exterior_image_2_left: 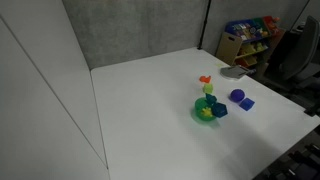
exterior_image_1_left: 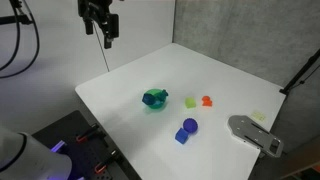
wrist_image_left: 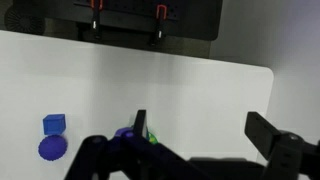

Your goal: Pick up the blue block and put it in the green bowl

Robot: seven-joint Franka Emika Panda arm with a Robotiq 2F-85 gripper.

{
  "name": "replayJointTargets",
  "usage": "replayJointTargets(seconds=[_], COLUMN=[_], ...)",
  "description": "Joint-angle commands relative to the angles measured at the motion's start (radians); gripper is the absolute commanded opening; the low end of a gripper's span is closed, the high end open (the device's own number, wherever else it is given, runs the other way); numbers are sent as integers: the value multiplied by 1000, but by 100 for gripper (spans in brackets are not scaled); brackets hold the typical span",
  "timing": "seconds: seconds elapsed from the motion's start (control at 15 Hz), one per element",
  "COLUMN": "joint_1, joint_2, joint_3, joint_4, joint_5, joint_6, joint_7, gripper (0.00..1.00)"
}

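Reading an exterior view from the left, I have the gripper [exterior_image_1_left: 103, 36] hanging high above the white table [exterior_image_1_left: 125, 85], well apart from everything on it. Its jaws stand spread and empty; the wrist view shows part of the green bowl by the left finger, at the edge of the gap between the fingers. Next along, near the middle of the table, is the green bowl [exterior_image_1_left: 154, 100]. Right of it and nearer the front edge, the blue block [exterior_image_1_left: 181, 137] rests on the tabletop. A rounded blue-purple dome [exterior_image_1_left: 190, 125] sits just beside it, and I cannot tell whether the two touch. Behind them lie a lime-green piece [exterior_image_1_left: 190, 101] and an orange piece [exterior_image_1_left: 207, 100], and at the far right a grey object [exterior_image_1_left: 255, 135].

I take the step in hand to be the approach to the block, since nothing is grasped yet. I would travel across at height and pass above the bowl rather than skim it. I would only start down once I am square over the block. In the wrist view the block [wrist_image_left: 54, 124] sits far to the left with the dome [wrist_image_left: 52, 148] below it, so I want it centred between the fingers first.

The neighbour is the main hazard. I would turn the wrist so the fingers close on the two flat faces that are clear of the dome. Then I would descend straight and slowly with the jaws wide, and close low on the block. A finger landing on the dome would likely knock it into the block and twist the block out of line.
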Motion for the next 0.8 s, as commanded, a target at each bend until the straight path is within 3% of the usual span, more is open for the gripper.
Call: replayJointTargets(seconds=[0.0,0.33,0.73], joint_1=[-22,-26,-48], joint_2=[2,36,180], joint_3=[16,31,67], joint_4=[3,19,63], joint_5=[7,-2,-30], joint_6=[-4,34,207], joint_7=[-8,14,88], gripper=[100,100,100])
